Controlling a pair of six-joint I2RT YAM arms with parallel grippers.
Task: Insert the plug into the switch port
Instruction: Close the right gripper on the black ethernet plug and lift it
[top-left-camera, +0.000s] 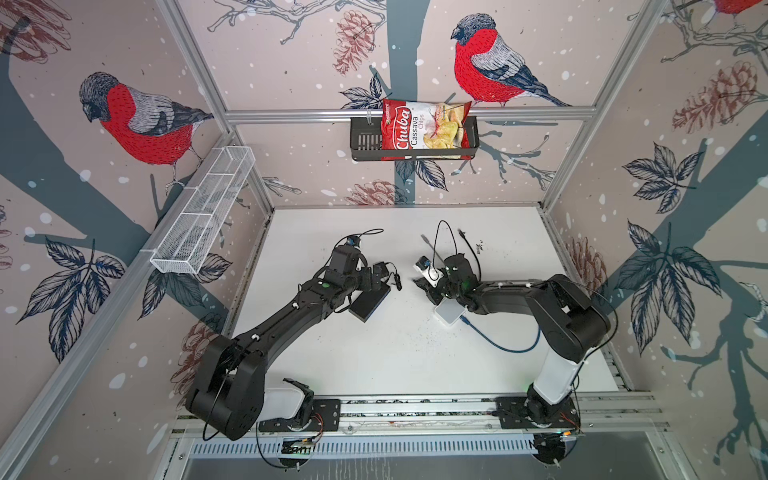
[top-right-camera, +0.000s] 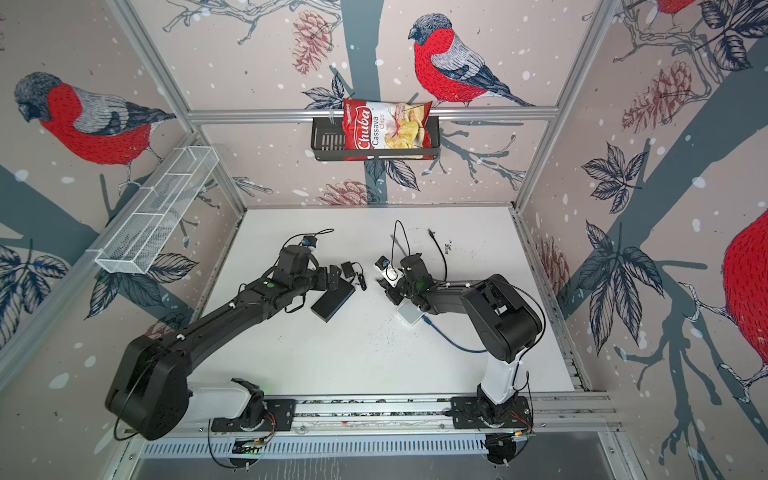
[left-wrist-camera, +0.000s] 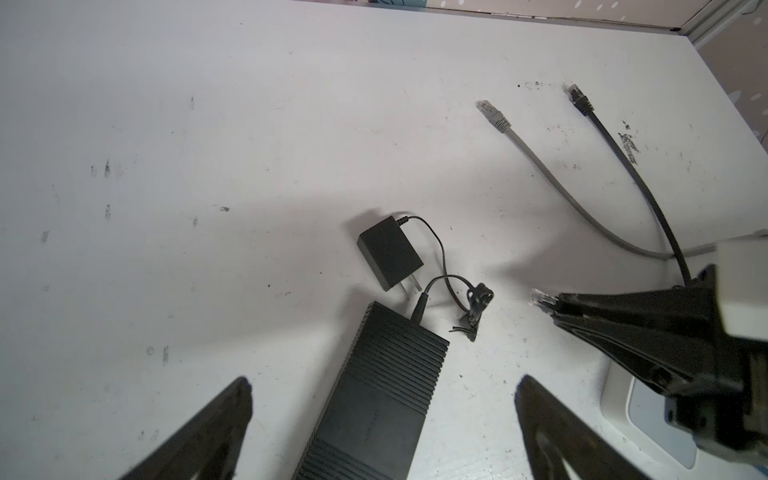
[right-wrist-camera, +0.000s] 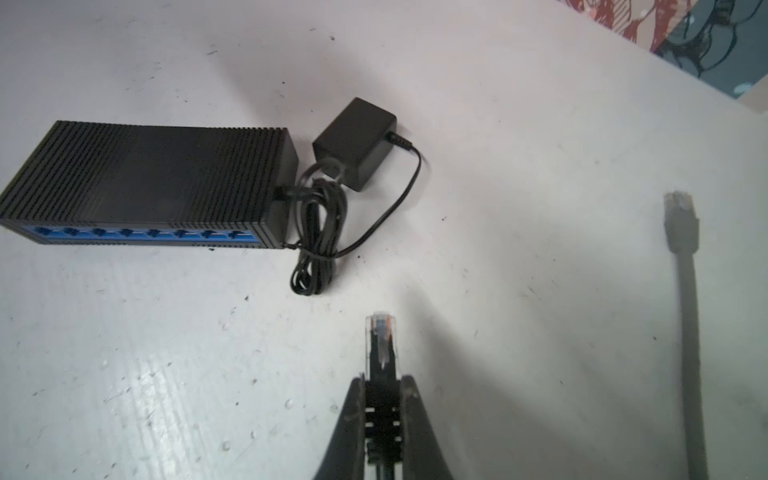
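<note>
The clear plug (right-wrist-camera: 380, 336) is clamped in the right gripper (right-wrist-camera: 382, 380), apart from the switch (right-wrist-camera: 145, 178) on the desk (right-wrist-camera: 540, 166), while the left gripper (left-wrist-camera: 383, 381) is spread wide.

Left wrist view: switch (left-wrist-camera: 376, 390) runs off the frame edge, port face out of sight. Left pincer (left-wrist-camera: 384, 381) fingers (left-wrist-camera: 199, 440) cropped, only the tips in frame. White box (left-wrist-camera: 640, 415) largely covered by the right pincer (left-wrist-camera: 557, 309) and cut by the edge.

Right wrist view: rear of plug (right-wrist-camera: 380, 340) buried between the fingers. Black cable (right-wrist-camera: 688, 316) blurred, runs out of frame. Ports (right-wrist-camera: 145, 233) soft, interiors unreadable.

Both top views: plug too small to resolve; left arm (top-left-camera: 282, 320) overlaps one end of the switch.
</note>
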